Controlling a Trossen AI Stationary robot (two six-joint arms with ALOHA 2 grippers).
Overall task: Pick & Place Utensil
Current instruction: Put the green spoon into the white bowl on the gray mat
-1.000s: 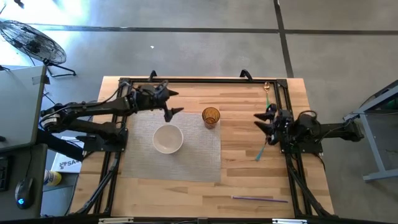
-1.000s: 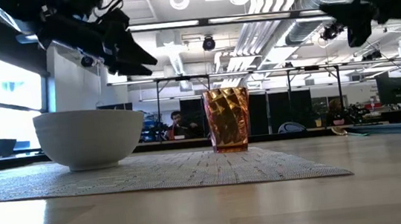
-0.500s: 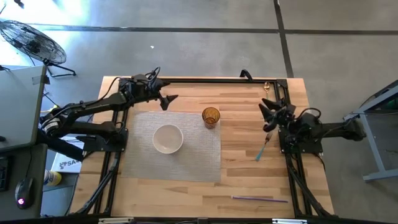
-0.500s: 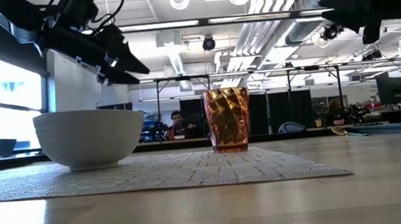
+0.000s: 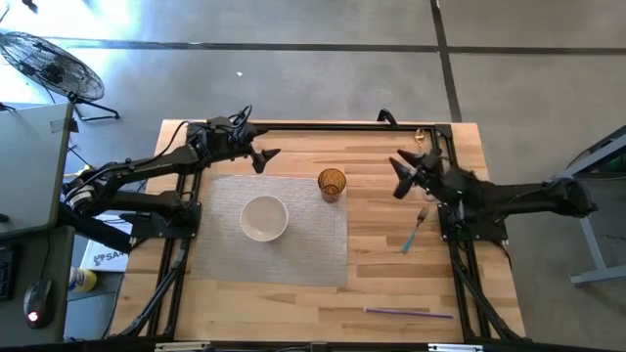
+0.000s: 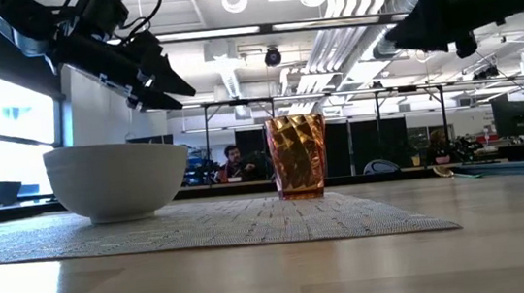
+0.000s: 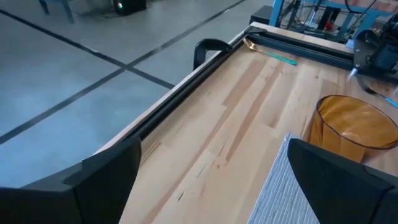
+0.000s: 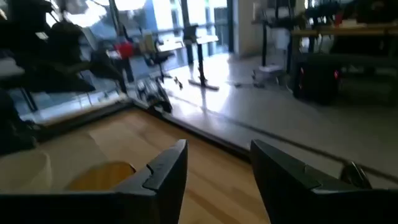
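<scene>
At 5 o'clock on the table, nearest the front edge, a thin purple stick lies alone. Further in, the mat holds a white bowl near its centre and an amber cup at its 1 o'clock corner. At 3 o'clock from the mat lies the fork, teal-handled, tines toward the back, flat on bare wood and touched by nothing. A gold spoon sits at the far 1 o'clock corner by the frame.

The right gripper hangs in the air just beyond the fork's tines, between fork and cup, fingers released and holding nothing. The left gripper waits above the mat's far edge at 11 o'clock, spread wide and empty.

The pick seems not yet made. The likely risk: the right gripper sits past the fork rather than over its handle, so a descent from here could close on wood, or nudge the tines and spin the fork. A flat, thin handle also gives the fingers little to bite, so it may slip out. Swinging toward the cup could tip it.
</scene>
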